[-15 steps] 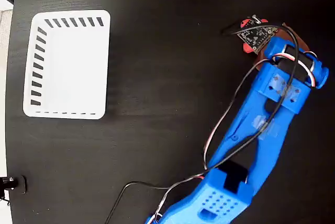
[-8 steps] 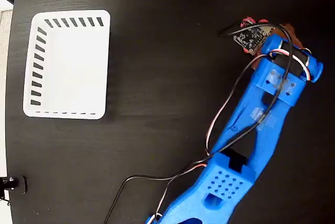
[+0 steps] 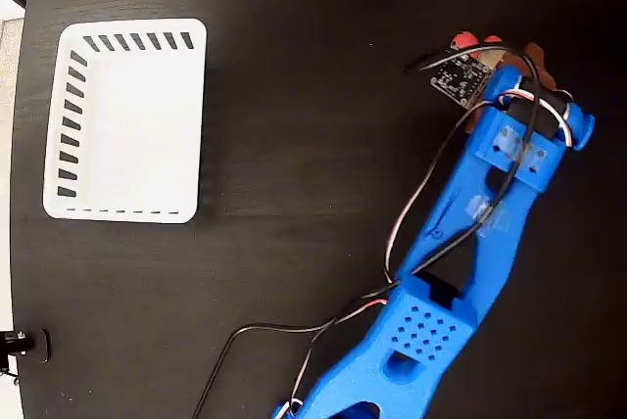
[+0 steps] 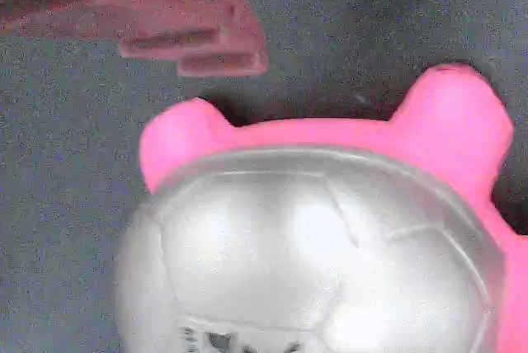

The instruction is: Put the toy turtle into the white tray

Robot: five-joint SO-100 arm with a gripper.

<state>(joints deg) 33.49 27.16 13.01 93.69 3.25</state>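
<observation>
The white tray (image 3: 125, 120) is seen in the fixed view at the left of the black table (image 3: 294, 96), with dark slanted slots along its top and left walls and nothing inside it. The toy turtle (image 4: 330, 237) is located well apart from the tray, on the table at the upper right, where only red-pink bits of it (image 3: 468, 42) are shown beside the blue arm (image 3: 470, 233) and its small circuit board (image 3: 457, 75). In the wrist view its pale shell and pink legs are shown close below, one reddish finger (image 4: 165, 15) of the gripper (image 3: 500, 67) is seen above and apart from it, and whether the gripper is open or closed cannot be told.
</observation>
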